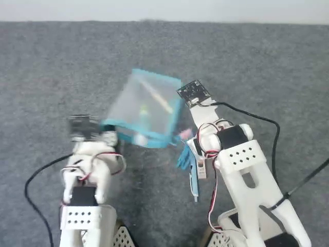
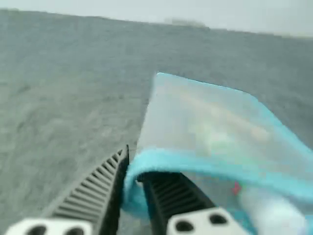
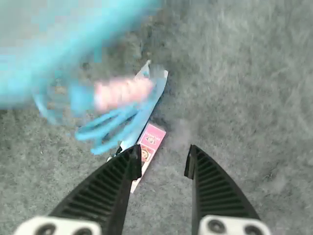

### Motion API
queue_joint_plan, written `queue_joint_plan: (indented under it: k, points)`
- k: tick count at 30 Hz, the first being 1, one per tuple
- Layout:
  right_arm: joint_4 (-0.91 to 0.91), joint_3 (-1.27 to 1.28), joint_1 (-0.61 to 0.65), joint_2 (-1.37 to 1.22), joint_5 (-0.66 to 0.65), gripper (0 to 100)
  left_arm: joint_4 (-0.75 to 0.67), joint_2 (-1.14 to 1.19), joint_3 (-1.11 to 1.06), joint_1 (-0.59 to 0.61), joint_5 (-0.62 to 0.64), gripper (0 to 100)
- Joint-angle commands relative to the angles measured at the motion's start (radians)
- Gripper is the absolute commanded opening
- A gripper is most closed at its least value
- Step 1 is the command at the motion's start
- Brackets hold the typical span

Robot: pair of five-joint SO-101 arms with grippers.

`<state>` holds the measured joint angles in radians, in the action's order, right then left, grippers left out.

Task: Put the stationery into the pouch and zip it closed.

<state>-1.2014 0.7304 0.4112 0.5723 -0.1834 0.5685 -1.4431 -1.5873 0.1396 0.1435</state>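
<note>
Pinching pouch [image 2: 210, 122] rim with left end effector [image 2: 134, 165], with right end effector [image 3: 164, 157] spread. Hold mouth steady; centre over pink-labelled stationery [image 3: 151, 139] before closing.

The pouch [image 1: 146, 105] looks like smooth translucent plastic with cloth edging; the carpet [image 1: 51, 62] is rough and matt.

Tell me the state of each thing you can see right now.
pouch: lifted and tilted, gripped at its blue edge; cannot tell whether the zip is open
pencil: inside the pouch
left claw: shut on the pouch's edge
right claw: open, empty, over the carpet
loose stationery: lying on the carpet, outside the pouch
</note>
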Motion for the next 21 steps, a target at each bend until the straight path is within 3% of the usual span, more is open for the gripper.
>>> queue_joint_plan:
  k: [1, 4, 10, 15, 19, 21]
  points:
    - [0.022, -0.003, 0.002, 0.045, 0.012, 15.5, 0.006, 0.014, 0.041, -0.124, -0.083, 1]
    - [0.013, -0.003, 0.002, 0.045, 0.014, 15.5, 0.006, 0.011, 0.016, -0.272, -0.173, 1]
    - [0.018, 0.021, 0.004, 0.045, 0.006, 15.5, 0.003, 0.017, 0.07, -0.012, 0.006, 1]
    - [0.013, 0.025, 0.002, 0.045, 0.006, 15.5, 0.058, 0.009, 0.05, -0.233, -0.221, 1]
    - [0.013, 0.026, -0.001, 0.045, 0.006, 15.5, 0.034, 0.017, 0.093, -0.063, -0.052, 1]
    - [0.013, 0.026, 0.002, 0.045, 0.006, 15.5, 0.035, 0.018, 0.09, -0.043, -0.057, 1]
